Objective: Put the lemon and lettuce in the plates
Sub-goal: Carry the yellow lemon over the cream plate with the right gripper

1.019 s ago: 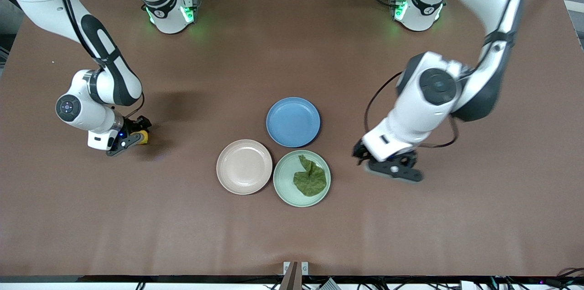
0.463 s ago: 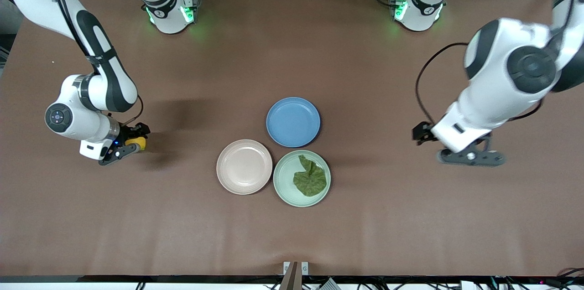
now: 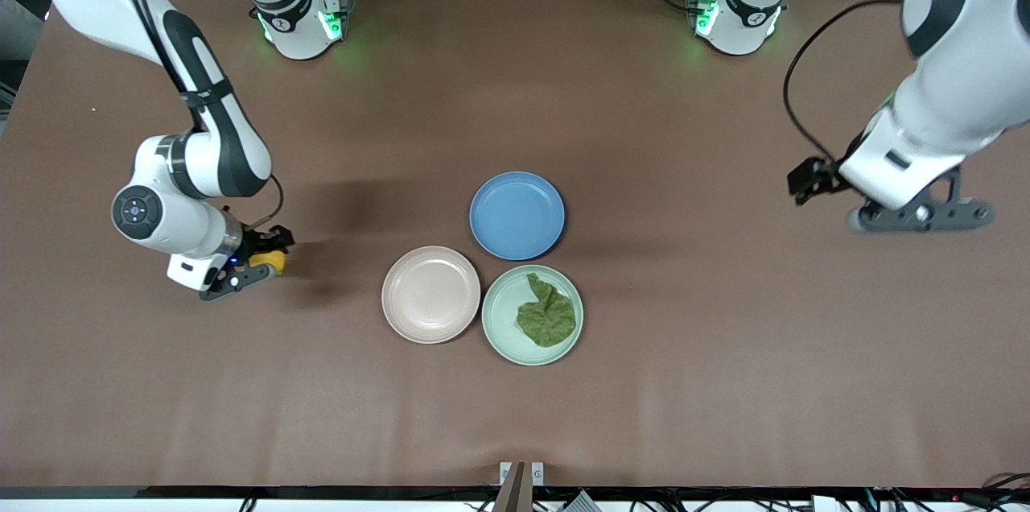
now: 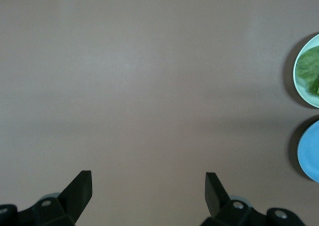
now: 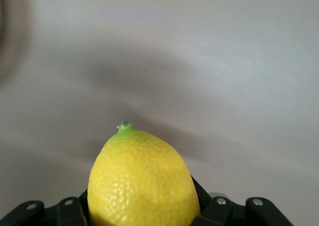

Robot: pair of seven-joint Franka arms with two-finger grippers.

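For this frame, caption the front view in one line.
Right gripper holds lemon; lettuce in green plate.

My table (image 3: 724, 415) is a broad brown surface, matte and plain. Three round plates rest directly on it, clustered close together near its middle. The blue plate (image 3: 517, 215) sits farthest from the front camera. The pink-beige plate (image 3: 430, 295) lies nearer to that camera, toward my right arm's end. The mint green plate (image 3: 503, 317) lies just beside it, toward my left arm's end, their rims nearly touching.
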